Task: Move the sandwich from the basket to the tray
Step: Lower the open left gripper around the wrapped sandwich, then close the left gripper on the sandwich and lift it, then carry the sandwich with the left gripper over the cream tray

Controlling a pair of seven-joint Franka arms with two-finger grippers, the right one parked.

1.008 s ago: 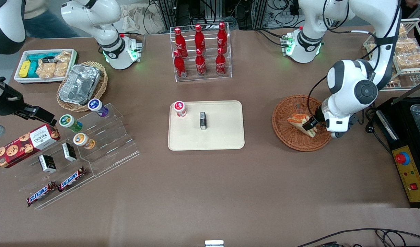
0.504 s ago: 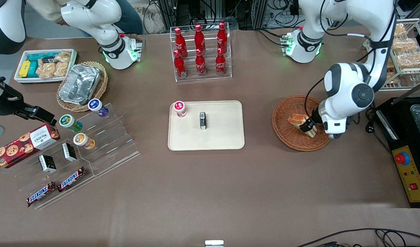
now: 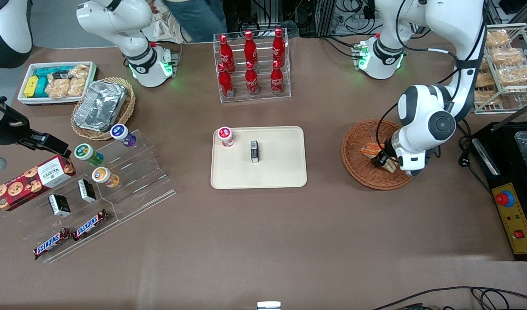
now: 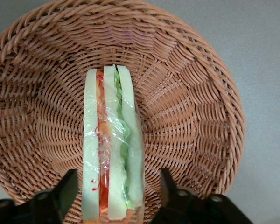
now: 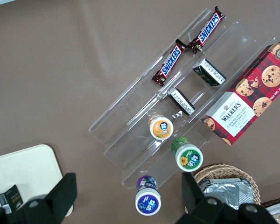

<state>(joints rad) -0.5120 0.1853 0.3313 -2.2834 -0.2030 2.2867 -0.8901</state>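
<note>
The sandwich (image 3: pixel 368 150), pale bread with red and green filling in clear wrap, lies in the reddish-brown wicker basket (image 3: pixel 353 150) toward the working arm's end of the table. My left gripper (image 3: pixel 381 160) is down in the basket, open, with one finger on each side of the sandwich's end and a small gap at both. The left wrist view shows the sandwich (image 4: pixel 112 144) standing on edge between the fingertips (image 4: pixel 69 179) of the gripper (image 4: pixel 117 178), with the basket (image 4: pixel 200 98) under it. The cream tray (image 3: pixel 280 172) lies at the table's middle.
A red-lidded cup (image 3: pixel 225 136) and a small black box (image 3: pixel 255 151) stand on the tray. A clear rack of red bottles (image 3: pixel 250 64) is farther from the camera than the tray. A black control box (image 3: pixel 511 206) lies beside the basket at the table's end.
My left arm has shifted toward the tray end of the basket, and the gripper now covers more of the sandwich. The sandwich has not moved.
</note>
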